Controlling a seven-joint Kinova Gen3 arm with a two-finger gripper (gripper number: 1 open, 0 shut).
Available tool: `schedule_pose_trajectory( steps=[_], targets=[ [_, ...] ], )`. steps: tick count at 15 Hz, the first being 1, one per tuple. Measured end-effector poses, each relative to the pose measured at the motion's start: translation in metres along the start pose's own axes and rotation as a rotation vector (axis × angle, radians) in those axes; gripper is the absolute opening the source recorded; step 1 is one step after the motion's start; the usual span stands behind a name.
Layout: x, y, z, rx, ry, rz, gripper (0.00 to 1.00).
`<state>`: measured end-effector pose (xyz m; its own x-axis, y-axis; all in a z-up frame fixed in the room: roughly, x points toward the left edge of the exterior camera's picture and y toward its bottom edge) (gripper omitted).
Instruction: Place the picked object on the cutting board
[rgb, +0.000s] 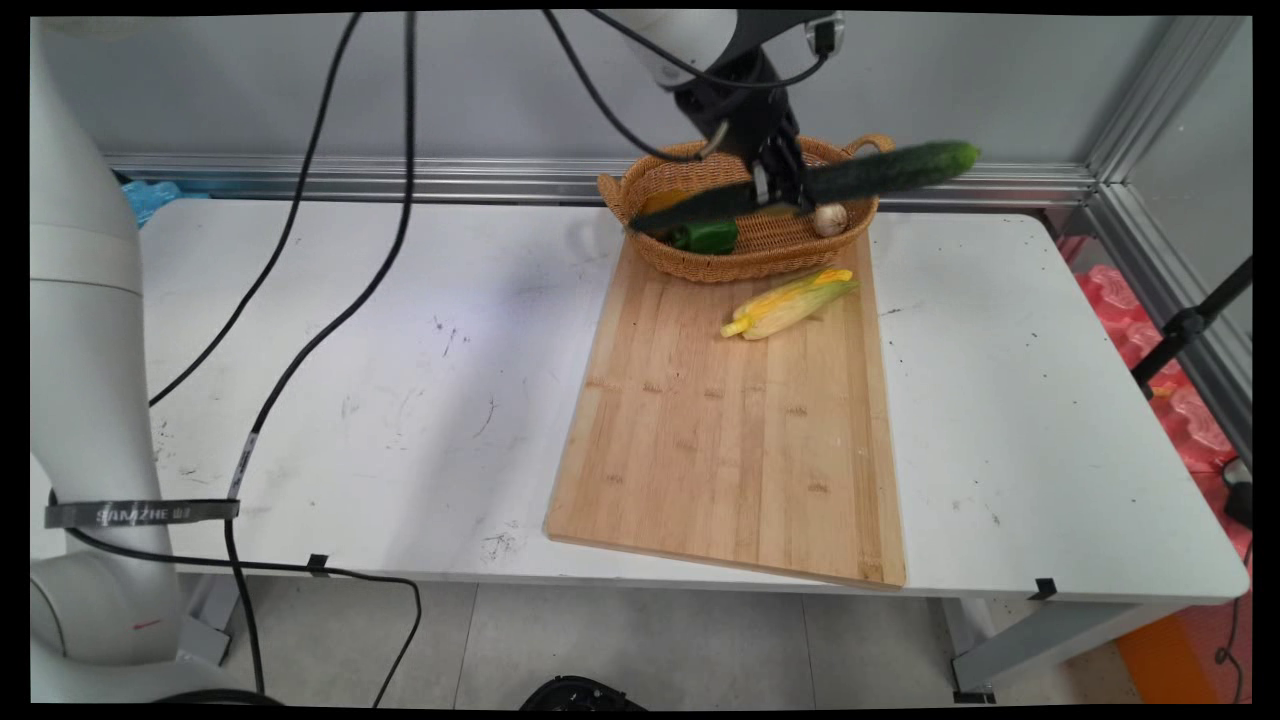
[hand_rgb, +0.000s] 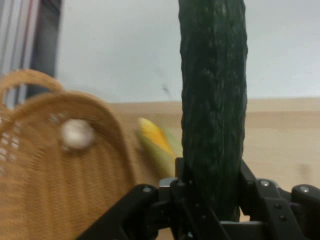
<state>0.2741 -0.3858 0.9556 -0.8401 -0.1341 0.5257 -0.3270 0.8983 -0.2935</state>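
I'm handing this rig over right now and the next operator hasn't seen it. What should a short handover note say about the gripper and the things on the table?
Gripper: shut on the cucumber, held in the air above the basket, roughly level, its right end slightly higher.
Basket: on the far end of the cutting board; a green pepper and a garlic bulb lie in it.
Corn: on the board, just in front of the basket.
No task was given, so done and left cannot be stated.

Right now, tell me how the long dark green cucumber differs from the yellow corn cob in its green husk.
The long dark green cucumber is clamped in the black gripper above the woven basket; the yellow corn cob lies on the wooden cutting board. The cucumber is longer and darker. Both are elongated.
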Motion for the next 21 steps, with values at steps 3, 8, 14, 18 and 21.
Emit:
schedule_pose_trajectory(
  steps=[3,8,14,18,21],
  targets=[
    [0.000,0.031,-0.014,-0.064,-0.031,-0.056,0.00],
    [-0.005,0.076,-0.023,-0.130,-0.084,-0.138,0.00],
    [-0.012,0.125,-0.009,-0.160,-0.160,-0.248,0.00],
    [-0.016,0.150,0.012,-0.165,-0.210,-0.312,0.00],
    [-0.019,0.163,0.030,-0.168,-0.235,-0.340,0.00]
  ],
)
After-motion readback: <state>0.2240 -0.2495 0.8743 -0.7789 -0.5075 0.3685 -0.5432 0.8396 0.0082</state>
